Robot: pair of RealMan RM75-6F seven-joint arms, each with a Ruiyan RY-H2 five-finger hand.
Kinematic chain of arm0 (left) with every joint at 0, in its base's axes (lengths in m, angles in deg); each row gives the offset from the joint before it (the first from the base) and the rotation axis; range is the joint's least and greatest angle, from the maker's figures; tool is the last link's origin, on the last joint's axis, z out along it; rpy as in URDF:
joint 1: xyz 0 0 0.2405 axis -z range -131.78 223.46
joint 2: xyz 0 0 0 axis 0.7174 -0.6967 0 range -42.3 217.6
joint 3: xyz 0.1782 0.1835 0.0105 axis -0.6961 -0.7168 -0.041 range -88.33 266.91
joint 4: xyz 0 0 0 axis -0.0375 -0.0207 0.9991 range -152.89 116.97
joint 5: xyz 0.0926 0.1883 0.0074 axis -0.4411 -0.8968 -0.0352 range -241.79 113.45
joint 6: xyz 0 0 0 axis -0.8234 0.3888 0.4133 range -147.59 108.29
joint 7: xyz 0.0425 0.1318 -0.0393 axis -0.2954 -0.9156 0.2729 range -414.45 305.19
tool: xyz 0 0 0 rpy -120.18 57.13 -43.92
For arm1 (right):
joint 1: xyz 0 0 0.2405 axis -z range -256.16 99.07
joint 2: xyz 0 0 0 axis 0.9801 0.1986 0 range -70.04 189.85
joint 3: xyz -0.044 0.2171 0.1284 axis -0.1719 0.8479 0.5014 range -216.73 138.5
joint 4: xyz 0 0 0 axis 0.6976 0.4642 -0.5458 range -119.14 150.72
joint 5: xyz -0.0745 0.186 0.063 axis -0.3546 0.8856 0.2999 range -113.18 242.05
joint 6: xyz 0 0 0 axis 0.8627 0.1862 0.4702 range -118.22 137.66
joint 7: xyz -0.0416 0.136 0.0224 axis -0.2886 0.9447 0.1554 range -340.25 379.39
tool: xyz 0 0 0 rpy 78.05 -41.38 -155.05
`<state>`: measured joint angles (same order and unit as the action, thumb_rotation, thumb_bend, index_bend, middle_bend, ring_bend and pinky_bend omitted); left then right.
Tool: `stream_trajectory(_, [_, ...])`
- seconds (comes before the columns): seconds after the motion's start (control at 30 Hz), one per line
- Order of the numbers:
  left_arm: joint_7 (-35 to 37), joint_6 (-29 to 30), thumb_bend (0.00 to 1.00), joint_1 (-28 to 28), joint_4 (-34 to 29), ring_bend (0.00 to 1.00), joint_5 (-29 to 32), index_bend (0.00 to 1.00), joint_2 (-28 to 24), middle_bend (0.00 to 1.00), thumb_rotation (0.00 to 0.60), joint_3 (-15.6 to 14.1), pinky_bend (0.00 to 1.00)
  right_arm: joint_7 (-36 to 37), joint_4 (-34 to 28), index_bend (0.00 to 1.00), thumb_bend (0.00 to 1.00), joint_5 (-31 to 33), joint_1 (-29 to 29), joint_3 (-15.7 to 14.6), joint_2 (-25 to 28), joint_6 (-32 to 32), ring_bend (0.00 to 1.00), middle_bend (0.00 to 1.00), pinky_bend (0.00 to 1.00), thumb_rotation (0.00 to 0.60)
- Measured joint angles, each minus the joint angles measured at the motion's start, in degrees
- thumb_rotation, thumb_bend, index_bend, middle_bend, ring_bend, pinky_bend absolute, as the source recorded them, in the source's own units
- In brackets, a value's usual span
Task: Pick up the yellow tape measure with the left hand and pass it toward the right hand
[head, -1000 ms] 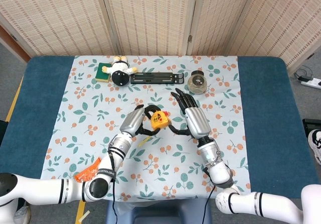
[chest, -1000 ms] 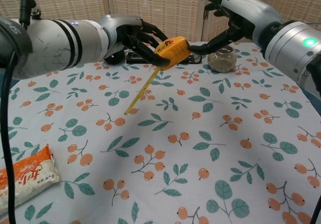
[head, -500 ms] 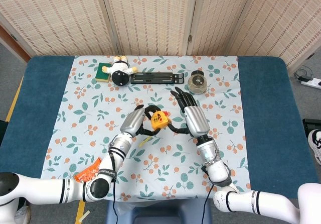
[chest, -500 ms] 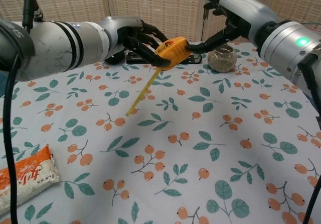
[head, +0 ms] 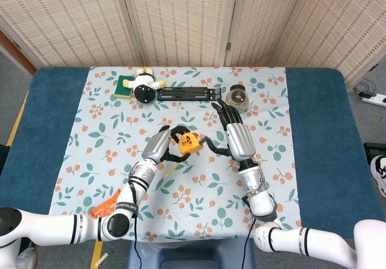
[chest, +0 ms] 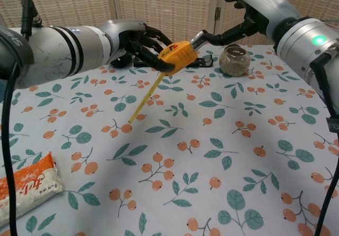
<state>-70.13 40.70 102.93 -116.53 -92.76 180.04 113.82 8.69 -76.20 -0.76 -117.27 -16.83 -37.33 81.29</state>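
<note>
My left hand (head: 161,145) (chest: 139,39) holds the yellow tape measure (head: 187,144) (chest: 175,55) in the air above the middle of the table. A length of yellow tape (chest: 145,97) hangs out of it, down toward the cloth. My right hand (head: 237,137) (chest: 249,8) is just to the right of it with its fingers spread. One of its fingertips (chest: 199,36) reaches the end of a silver strip sticking out of the tape measure's case. It holds nothing.
A glass jar (head: 237,98) (chest: 234,60) stands behind my right hand. A black bar (head: 188,93) and a small doll (head: 142,81) with a green pad (head: 125,84) lie at the back. An orange packet (chest: 25,187) (head: 104,205) lies front left on the floral cloth (chest: 222,156).
My right hand has risen and drawn back slightly to the right. The tape measure in my left hand has dipped a little, toward the left.
</note>
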Motion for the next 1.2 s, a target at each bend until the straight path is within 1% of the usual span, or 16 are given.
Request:
stream_trajectory(0.03, [0.1, 0.0, 0.37, 0.0, 0.0, 0.41, -0.1, 0.56, 0.0, 0.52, 0.600, 0.0, 0.08, -0.2, -0.1, 0.19, 0.43, 0.2, 0.0, 0.1, -0.1, 0.1, 0.00, 0.00, 0.00, 0.600])
stream_trajectory(0.13, [0.4, -0.2, 0.37, -0.2, -0.1, 0.41, -0.3, 0.56, -0.3, 0.52, 0.600, 0.0, 0.08, -0.7, -0.5, 0.31, 0.44, 0.8, -0.2, 0.4, -0.3, 0.2, 0.00, 0.00, 0.00, 0.600])
stream_trajectory(0.23, [0.6, -0.2, 0.37, -0.2, -0.2, 0.41, -0.5, 0.56, -0.4, 0.52, 0.600, 0.1, 0.08, -1.2, -0.9, 0.40, 0.43, 1.3, -0.4, 0.6, -0.4, 0.2, 0.01, 0.03, 0.00, 0.600])
stream_trajectory(0.3, [0.7, -0.2, 0.37, -0.3, -0.2, 0.41, -0.7, 0.56, -0.5, 0.52, 0.600, 0.1, 0.08, -1.5, -1.3, 0.47, 0.44, 1.6, -0.5, 0.7, -0.5, 0.3, 0.03, 0.07, 0.00, 0.600])
stream_trajectory(0.43, [1.0, -0.1, 0.37, -0.4, 0.0, 0.41, -1.0, 0.56, -0.6, 0.52, 0.600, 0.1, 0.08, -1.7, -2.3, 0.55, 0.45, 2.0, -0.6, 0.9, -0.3, 0.3, 0.06, 0.12, 0.00, 0.600])
stream_trajectory(0.5, [1.1, -0.1, 0.37, -0.4, 0.2, 0.41, -1.1, 0.56, -0.6, 0.52, 0.600, 0.1, 0.08, -1.9, -2.7, 0.58, 0.47, 2.3, -0.6, 0.9, -0.1, 0.3, 0.07, 0.14, 0.00, 0.600])
stream_trajectory(0.73, [1.6, -0.2, 0.37, -0.5, 1.1, 0.41, -1.2, 0.56, -0.6, 0.52, 0.600, 0.1, 0.08, -2.6, -3.2, 0.71, 0.58, 3.3, -0.7, 1.1, 0.2, 0.3, 0.11, 0.22, 0.00, 0.600])
stream_trajectory(0.83, [1.9, -0.4, 0.37, -0.6, 1.7, 0.41, -1.2, 0.56, -0.5, 0.52, 0.600, 0.2, 0.08, -2.7, -3.5, 0.75, 0.62, 3.5, -0.7, 1.1, 0.3, 0.4, 0.13, 0.24, 0.00, 0.600])
stream_trajectory(0.9, [2.0, -0.6, 0.37, -0.6, 2.1, 0.41, -1.1, 0.56, -0.5, 0.52, 0.600, 0.1, 0.08, -2.6, -3.6, 0.75, 0.63, 3.5, -0.7, 1.1, 0.4, 0.4, 0.13, 0.24, 0.00, 0.600])
stream_trajectory(1.2, [1.9, -1.8, 0.37, -1.0, 4.7, 0.41, -1.3, 0.56, -0.7, 0.52, 0.600, -1.1, 0.08, -1.2, -3.5, 0.75, 0.64, 2.2, -0.2, 0.7, 2.2, 0.3, 0.14, 0.25, 0.00, 0.600])
